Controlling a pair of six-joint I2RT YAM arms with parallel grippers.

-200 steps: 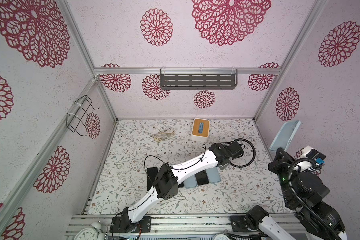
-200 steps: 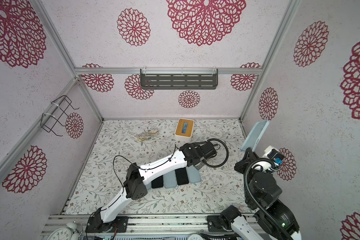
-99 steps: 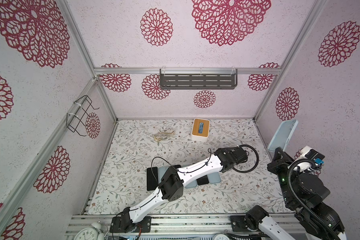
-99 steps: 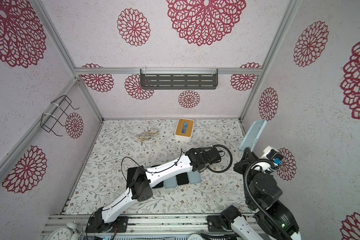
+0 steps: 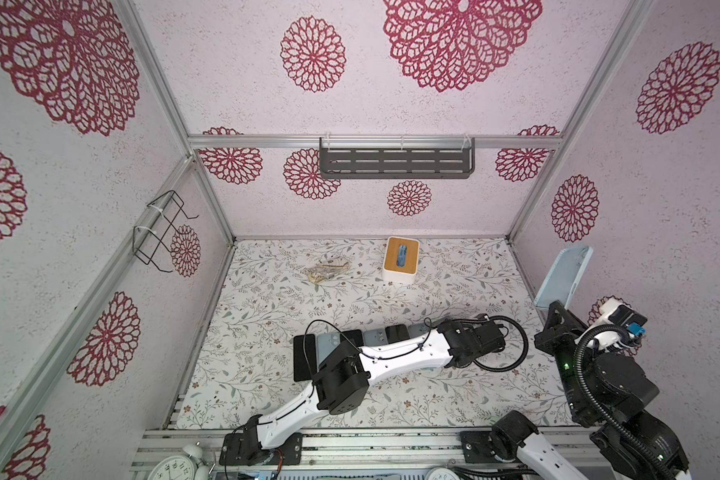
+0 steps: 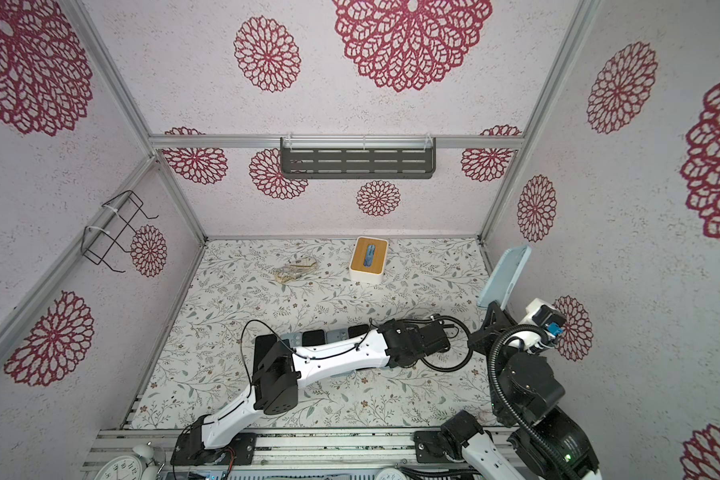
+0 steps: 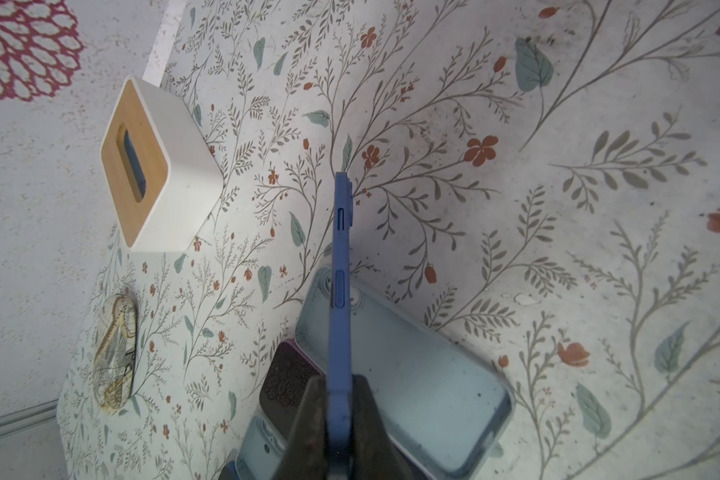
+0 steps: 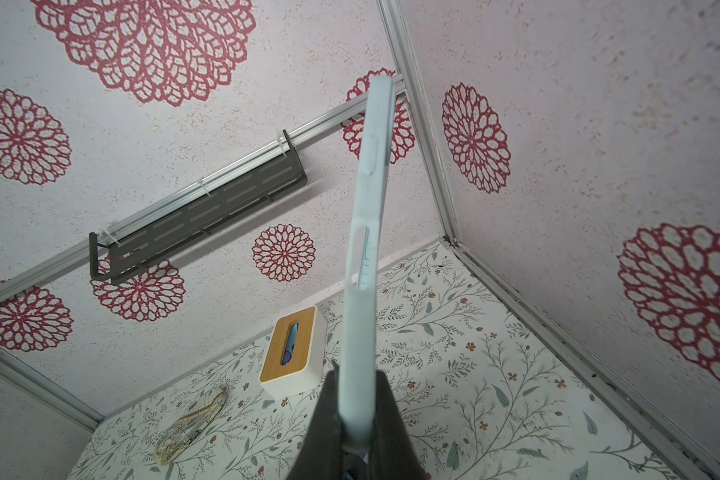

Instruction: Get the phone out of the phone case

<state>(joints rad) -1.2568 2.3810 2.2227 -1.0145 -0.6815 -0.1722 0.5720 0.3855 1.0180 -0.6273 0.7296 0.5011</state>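
Above the floral mat (image 5: 267, 316), right jaws clamp a pale-blue phone case (image 5: 562, 276).

The left arm (image 5: 395, 353) has swung rightward and toward the near edge of the tabletop (image 5: 433, 291), carrying the left claw (image 7: 337, 411) and its gripped blue phone (image 7: 341, 249) closer to the right arm (image 5: 607, 374), so the row of phones and cases (image 5: 373, 336) now shows beyond its forearm.

The box (image 5: 400, 259) stands behind the row of phones and cases (image 5: 375, 334) on the table (image 5: 433, 395).
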